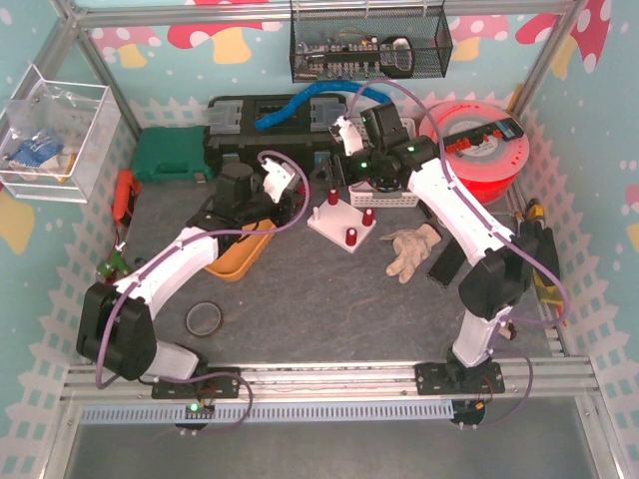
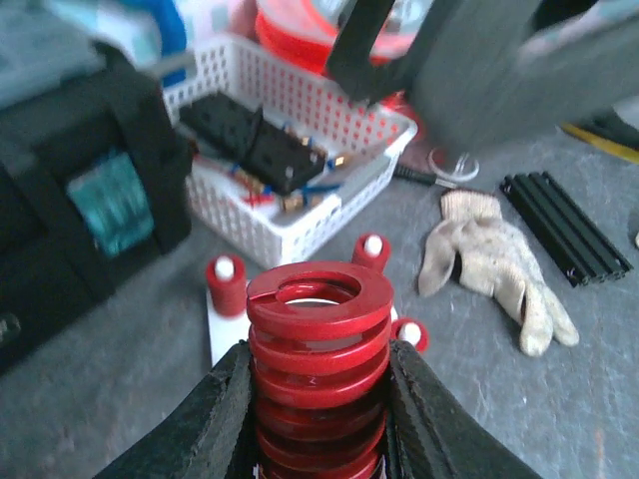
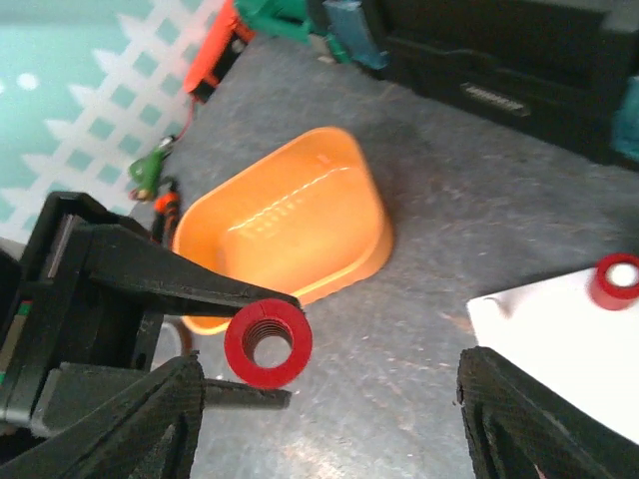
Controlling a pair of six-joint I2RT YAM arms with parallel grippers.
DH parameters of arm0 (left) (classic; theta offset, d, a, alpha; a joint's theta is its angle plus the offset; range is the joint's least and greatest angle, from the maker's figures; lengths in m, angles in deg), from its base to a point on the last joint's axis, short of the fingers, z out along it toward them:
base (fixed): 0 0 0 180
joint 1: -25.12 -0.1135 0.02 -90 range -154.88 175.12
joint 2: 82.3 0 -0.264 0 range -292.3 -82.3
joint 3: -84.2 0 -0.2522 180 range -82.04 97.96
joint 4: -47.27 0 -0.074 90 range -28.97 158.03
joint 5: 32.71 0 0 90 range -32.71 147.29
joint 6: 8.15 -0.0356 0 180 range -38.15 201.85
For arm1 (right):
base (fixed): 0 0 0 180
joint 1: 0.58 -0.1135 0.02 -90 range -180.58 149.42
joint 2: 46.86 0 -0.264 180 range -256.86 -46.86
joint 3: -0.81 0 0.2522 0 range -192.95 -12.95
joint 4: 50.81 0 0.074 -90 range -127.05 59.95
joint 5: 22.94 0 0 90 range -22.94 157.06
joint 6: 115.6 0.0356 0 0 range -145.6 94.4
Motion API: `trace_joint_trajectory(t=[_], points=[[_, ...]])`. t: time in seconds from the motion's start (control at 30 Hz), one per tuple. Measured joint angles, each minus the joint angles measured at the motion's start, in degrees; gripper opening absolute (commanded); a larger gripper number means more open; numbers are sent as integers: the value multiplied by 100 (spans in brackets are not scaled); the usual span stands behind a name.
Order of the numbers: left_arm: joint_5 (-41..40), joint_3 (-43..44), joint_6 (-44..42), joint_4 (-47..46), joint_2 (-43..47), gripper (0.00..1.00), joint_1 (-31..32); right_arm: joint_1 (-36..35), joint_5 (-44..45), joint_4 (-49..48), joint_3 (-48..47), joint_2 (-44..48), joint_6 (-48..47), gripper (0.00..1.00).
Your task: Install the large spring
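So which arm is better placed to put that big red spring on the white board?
Right. The left gripper clamps the large spring upright, close to the white peg board. The right gripper is open, closing in to take it from the left.

Teal mushroom-print walls [image 1: 200,75], white lattice trim [image 1: 170,108], grey tabletop [image 1: 319,299] w/ alu frame [image 1: 329,377].

Bright red on the spring [image 2: 318,329] and on the pegs [image 2: 226,294] of the white plate [image 3: 559,329]. Orange for the tray [image 3: 290,230], white for the lattice basket [image 2: 300,225], beige for the glove [image 2: 494,264], dark mottled grey for the table [image 1: 329,289], teal with white lattice for the wall [image 3: 90,120].
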Motion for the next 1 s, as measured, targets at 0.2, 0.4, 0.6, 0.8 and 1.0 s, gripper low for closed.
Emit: trace_joint_trajectory(t=[0.2, 0.4, 0.6, 0.8, 1.0], points=[[28, -120, -385, -774, 181, 11, 271, -2, -791, 251, -42, -140, -94, 68], [50, -144, -579, -942, 184, 10, 317, -44, -1193, 339, -57, -201, -188, 60], [50, -216, -660, -984, 184, 11, 317, -83, -1298, 389, -87, -243, -251, 43], [63, -256, -710, -1019, 201, 28, 315, -72, -1169, 417, -120, -271, -269, 12], [-42, -284, -688, -1058, 205, 64, 315, -105, -922, 411, -131, -271, -278, 0]])
